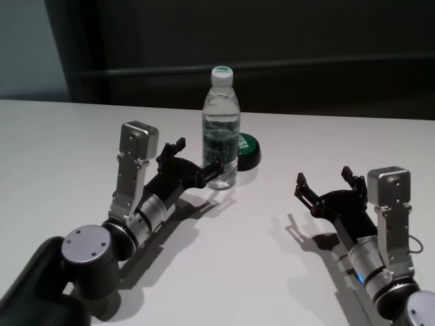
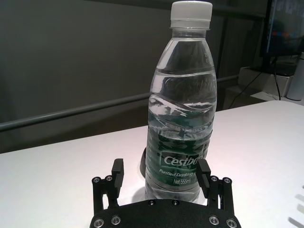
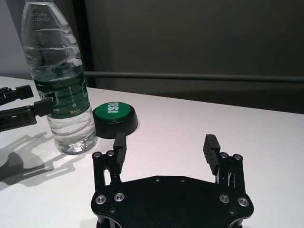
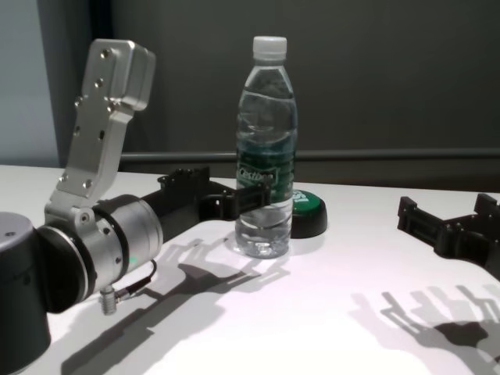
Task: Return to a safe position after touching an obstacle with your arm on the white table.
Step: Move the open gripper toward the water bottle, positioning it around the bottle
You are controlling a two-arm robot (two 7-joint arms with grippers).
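Observation:
The obstacle, a tall clear water bottle [image 1: 221, 129] with a white cap and dark green label, stands upright on the white table [image 1: 68, 136]. My left gripper [image 1: 197, 157] is open right at the bottle, low over the table. One fingertip [image 1: 216, 167] rests against the label band. In the left wrist view the bottle [image 2: 183, 109] stands just ahead of the open jaws, close to one finger [image 2: 203, 172]. The chest view shows the finger [image 4: 258, 195] crossing the bottle [image 4: 266, 156]. My right gripper [image 1: 326, 178] is open and empty, well off to the right of the bottle.
A low black puck with a green top [image 1: 246, 151] sits just behind and right of the bottle, also in the right wrist view [image 3: 114, 116]. The table's far edge runs behind it against a dark wall.

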